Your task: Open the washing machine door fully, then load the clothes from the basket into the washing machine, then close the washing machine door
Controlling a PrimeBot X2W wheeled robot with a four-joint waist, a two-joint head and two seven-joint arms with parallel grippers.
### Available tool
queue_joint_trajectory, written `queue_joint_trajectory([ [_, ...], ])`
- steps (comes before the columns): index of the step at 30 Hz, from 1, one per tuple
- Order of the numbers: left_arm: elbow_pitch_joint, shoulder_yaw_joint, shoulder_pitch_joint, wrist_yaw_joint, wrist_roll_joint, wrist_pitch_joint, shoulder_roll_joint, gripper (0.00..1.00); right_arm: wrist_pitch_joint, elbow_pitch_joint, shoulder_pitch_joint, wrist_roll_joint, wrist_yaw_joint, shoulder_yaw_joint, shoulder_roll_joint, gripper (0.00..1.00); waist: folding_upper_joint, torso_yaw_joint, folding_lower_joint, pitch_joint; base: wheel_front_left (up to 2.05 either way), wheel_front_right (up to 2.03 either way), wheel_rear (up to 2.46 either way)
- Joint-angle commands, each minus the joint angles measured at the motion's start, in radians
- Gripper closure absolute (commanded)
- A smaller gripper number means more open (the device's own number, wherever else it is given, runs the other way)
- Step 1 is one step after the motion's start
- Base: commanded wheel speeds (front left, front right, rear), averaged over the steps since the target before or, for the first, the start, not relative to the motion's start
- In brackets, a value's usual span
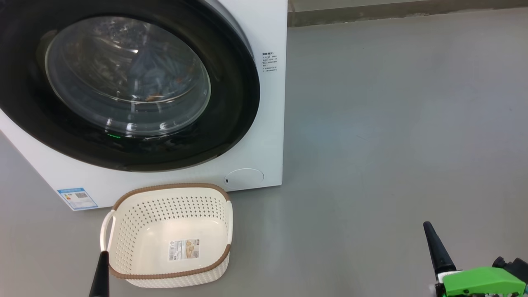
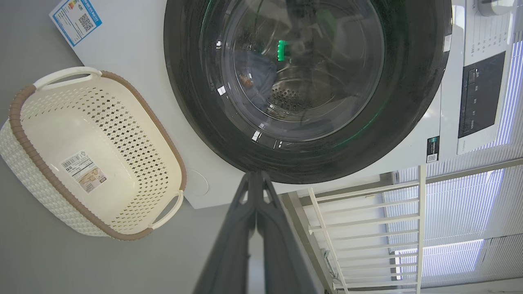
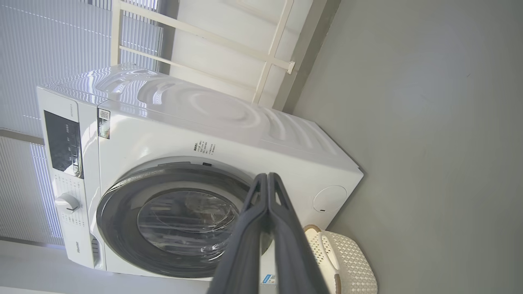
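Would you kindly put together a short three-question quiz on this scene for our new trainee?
1. True or false: the washing machine door is shut.
2. Pick one: the basket holds A) socks, B) only a label sticker, C) a bottle.
3. Short answer: are the left end effector and right end effector open or shut?
Key: 1 true; 2 B; 3 both shut, holding nothing.

Big white front-loading washing machine [image 2: 135,49], round glossy black-rimmed glass door [image 2: 192,122] shut.
Light blue fabric clothes [image 2: 257,75] behind glass; cream perforated plastic basket [image 2: 22,130], brown-rimmed, just beside machine; left gripper [image 2: 256,179], dark fingers pressed together.
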Motion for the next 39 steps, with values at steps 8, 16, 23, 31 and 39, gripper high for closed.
queue_joint_trajectory([
  [8, 0.006, 0.037, -0.074, -0.026, -0.105, 0.027, 0.02, 1.0, 0.028, -0.027, -0.06, 0.105, -0.001, 0.003, 0.0, 1.0, 0.0, 0.0, 0.0, 0.003, 0.0, 0.0, 0.0],
  [16, 0.026, 0.046, -0.1, -0.038, -0.189, 0.051, 0.021, 1.0, 0.052, -0.027, -0.067, 0.192, -0.001, -0.01, 0.001, 1.0, 0.0, 0.0, 0.0, 0.007, 0.0, 0.0, 0.0],
  [23, 0.043, 0.053, -0.123, -0.049, -0.263, 0.072, 0.022, 1.0, 0.074, -0.027, -0.073, 0.268, -0.001, -0.022, 0.002, 1.0, 0.0, 0.0, 0.0, 0.01, 0.0, 0.0, 0.0],
  [31, 0.053, 0.059, -0.137, -0.055, -0.305, 0.086, 0.021, 1.0, 0.087, -0.027, -0.077, 0.313, -0.002, -0.03, 0.003, 1.0, 0.0, 0.0, 0.0, 0.012, 0.0, 0.0, 0.0],
  [39, 0.053, 0.062, -0.137, -0.055, -0.302, 0.088, 0.019, 1.0, 0.088, -0.027, -0.077, 0.312, -0.002, -0.031, 0.004, 1.0, 0.0, 0.0, 0.0, 0.012, 0.0, 0.0, 0.0],
])
